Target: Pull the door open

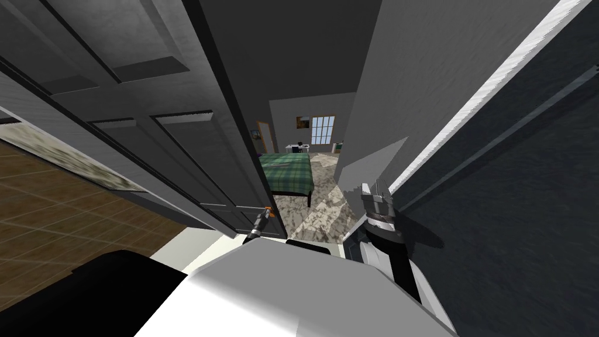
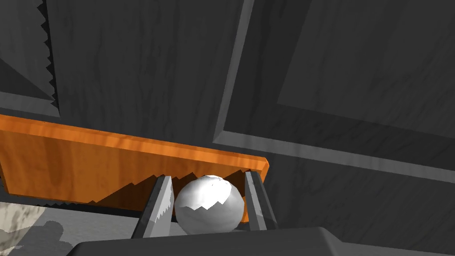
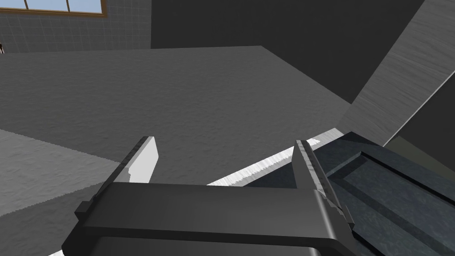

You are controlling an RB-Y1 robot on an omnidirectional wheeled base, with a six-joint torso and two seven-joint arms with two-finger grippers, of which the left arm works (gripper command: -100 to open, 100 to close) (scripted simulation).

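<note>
Left gripper (image 2: 207, 184): two thin, light grey blades are seen at opposite sides of the knob (image 2: 209, 209), which is between them with a narrow gap left at either side.
Knob: a smooth, pale grey ball with a glossy highlight is shown, seated just above the gripper's dark body and directly in front of the orange slab (image 2: 89, 162).
Orange slab: a flat, wood-grained piece with a thin bevelled edge is set against the face of the door (image 1: 175, 146); it is part of the door's handle.
Door: a dark grey leaf with recessed rectangular panels and a faint streaked grain is shown swung partly clear of its opening, at the robot's left. The knob is carried near its free edge, where the left arm is seen reaching in the head view.
Opening: a room is revealed through the gap, with a bed (image 1: 286, 172) covered in green plaid, a mottled, stone-like floor (image 1: 327, 213) and a paned window (image 1: 323, 129) in the far wall.
Right gripper (image 3: 225, 142): its blade-like fingers are spread wide apart, and nothing is held or touched. It is raised at the robot's right, beside a rough grey wall (image 1: 409, 88) that is edged by a white strip (image 1: 485, 88).
Tiled wall (image 1: 52, 228): brown square tiles are set at the far left, beside the door.
</note>
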